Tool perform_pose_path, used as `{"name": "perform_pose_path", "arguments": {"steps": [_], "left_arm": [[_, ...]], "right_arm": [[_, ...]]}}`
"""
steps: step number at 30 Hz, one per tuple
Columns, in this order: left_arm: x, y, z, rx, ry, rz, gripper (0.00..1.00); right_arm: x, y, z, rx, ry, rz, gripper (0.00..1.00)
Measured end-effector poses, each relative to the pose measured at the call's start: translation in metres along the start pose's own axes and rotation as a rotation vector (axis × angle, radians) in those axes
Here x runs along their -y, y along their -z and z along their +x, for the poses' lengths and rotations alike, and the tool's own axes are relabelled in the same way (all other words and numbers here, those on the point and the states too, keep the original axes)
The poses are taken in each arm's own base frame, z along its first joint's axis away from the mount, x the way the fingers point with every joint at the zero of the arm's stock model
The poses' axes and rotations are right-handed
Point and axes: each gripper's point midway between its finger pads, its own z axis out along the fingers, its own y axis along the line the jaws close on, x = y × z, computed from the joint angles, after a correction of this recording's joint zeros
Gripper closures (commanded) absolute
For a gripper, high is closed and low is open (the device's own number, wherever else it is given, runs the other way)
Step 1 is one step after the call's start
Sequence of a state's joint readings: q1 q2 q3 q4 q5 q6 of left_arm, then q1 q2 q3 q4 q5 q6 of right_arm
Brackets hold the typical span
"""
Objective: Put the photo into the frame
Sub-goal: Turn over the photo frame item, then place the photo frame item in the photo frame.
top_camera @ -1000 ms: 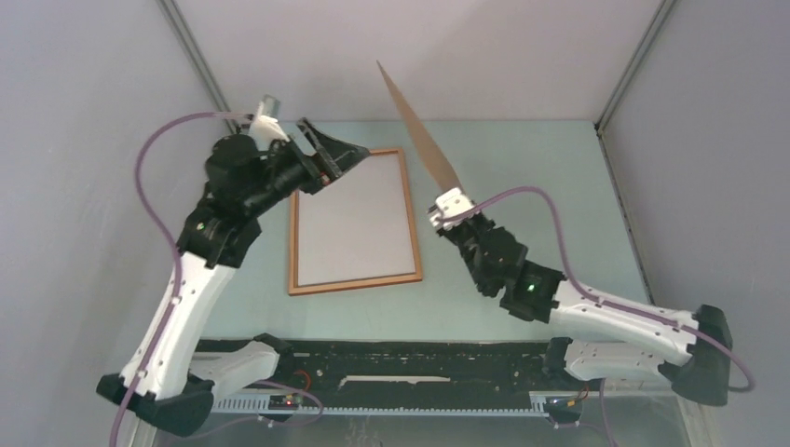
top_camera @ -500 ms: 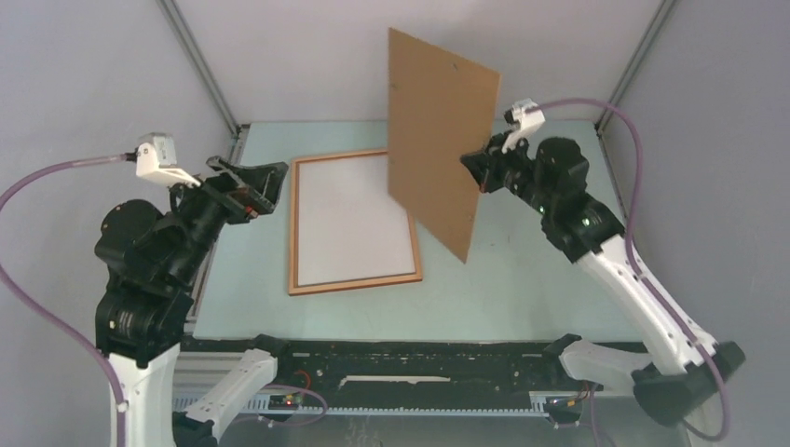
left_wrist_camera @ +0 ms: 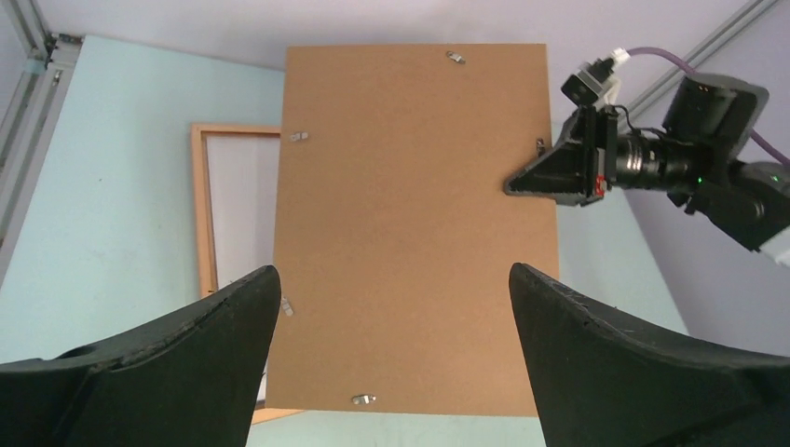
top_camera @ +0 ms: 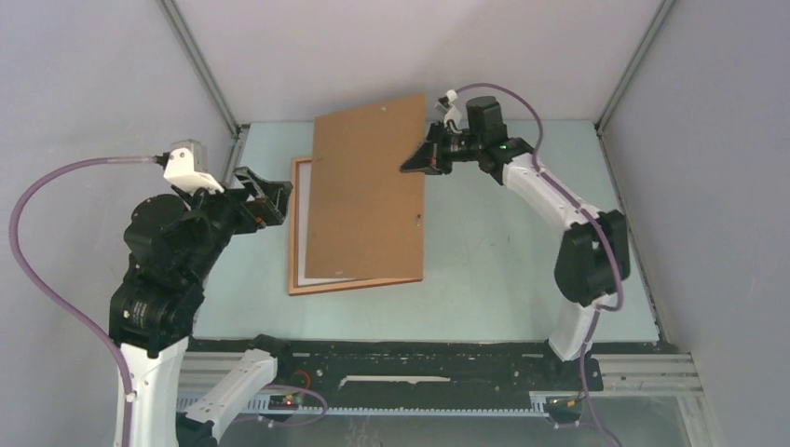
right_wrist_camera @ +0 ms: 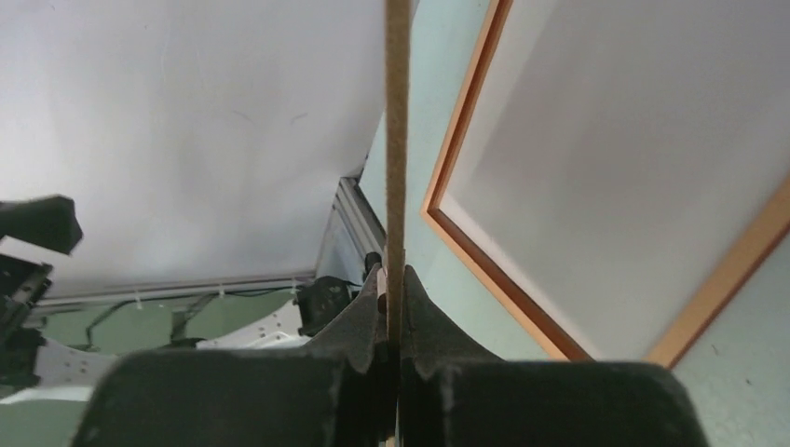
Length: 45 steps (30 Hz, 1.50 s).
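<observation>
One frame (top_camera: 354, 285) lies flat on the table (top_camera: 484, 261), long axis running near to far, with one pale sheet (right_wrist_camera: 633, 168) inside. My right gripper (top_camera: 415, 166) pinches one backing board (top_camera: 368, 196) by its right edge, over the frame. My left gripper (top_camera: 265, 191) is spread, empty.

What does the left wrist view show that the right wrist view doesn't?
Left wrist only: the board's full brown face with metal clips, the right gripper pinching one long edge, and the open left gripper. Right wrist only: the board as a thin edge between shut jaws, plus a wide stretch of the frame's pale sheet. Both: board and frame.
</observation>
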State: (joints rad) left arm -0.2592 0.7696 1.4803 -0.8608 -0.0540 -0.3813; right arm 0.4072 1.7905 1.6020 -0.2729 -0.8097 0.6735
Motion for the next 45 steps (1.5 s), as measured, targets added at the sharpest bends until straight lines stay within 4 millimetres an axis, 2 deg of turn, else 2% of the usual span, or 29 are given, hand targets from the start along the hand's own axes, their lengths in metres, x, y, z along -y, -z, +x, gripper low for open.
{"name": "perform_pose_path", "arguments": {"steps": [5, 13, 18, 26, 29, 35, 45], "left_arm": [[-0.010, -0.008, 0.018, -0.051, -0.031, -0.033, 0.00], [-0.022, -0.024, 0.042, -0.120, -0.067, -0.068, 0.00], [-0.029, -0.035, 0.049, -0.136, -0.100, -0.088, 0.00], [-0.035, -0.058, 0.049, -0.117, -0.133, -0.113, 0.00], [-0.040, -0.070, 0.062, -0.138, -0.135, -0.123, 0.00], [-0.049, -0.090, 0.087, -0.184, -0.139, -0.140, 0.00], [-0.055, -0.096, 0.093, -0.152, -0.139, -0.151, 0.00]], "right_arm": [[0.023, -0.035, -0.014, -0.051, -0.112, -0.031, 1.00], [0.050, -0.077, -0.044, -0.058, -0.133, -0.053, 1.00], [0.071, -0.095, -0.047, -0.078, -0.161, -0.057, 1.00], [0.107, -0.121, -0.041, -0.135, -0.232, -0.090, 1.00], [0.117, -0.126, -0.042, -0.143, -0.235, -0.098, 1.00], [0.121, -0.117, -0.047, -0.149, -0.242, -0.110, 1.00], [0.121, -0.116, -0.036, -0.191, -0.230, -0.131, 1.00]]}}
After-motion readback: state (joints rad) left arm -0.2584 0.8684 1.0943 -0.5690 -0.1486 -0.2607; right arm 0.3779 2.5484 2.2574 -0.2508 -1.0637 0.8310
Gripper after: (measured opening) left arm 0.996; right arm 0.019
